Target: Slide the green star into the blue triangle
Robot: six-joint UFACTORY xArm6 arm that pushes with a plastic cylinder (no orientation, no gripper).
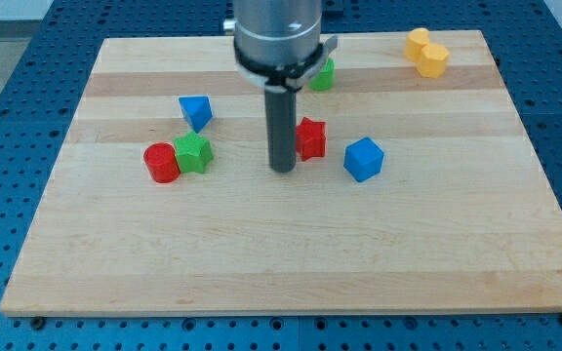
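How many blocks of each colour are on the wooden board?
Blue: 2, the blue triangle and the blue cube
Green: 2, the green star and the green block behind the arm
Red: 2, the red cylinder and the red block
Yellow: 2, two yellow blocks touching
Total: 8

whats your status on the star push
My tip down beside the red block, right of the green star. Star touches red cylinder, just below blue triangle. Nothing between star and triangle.
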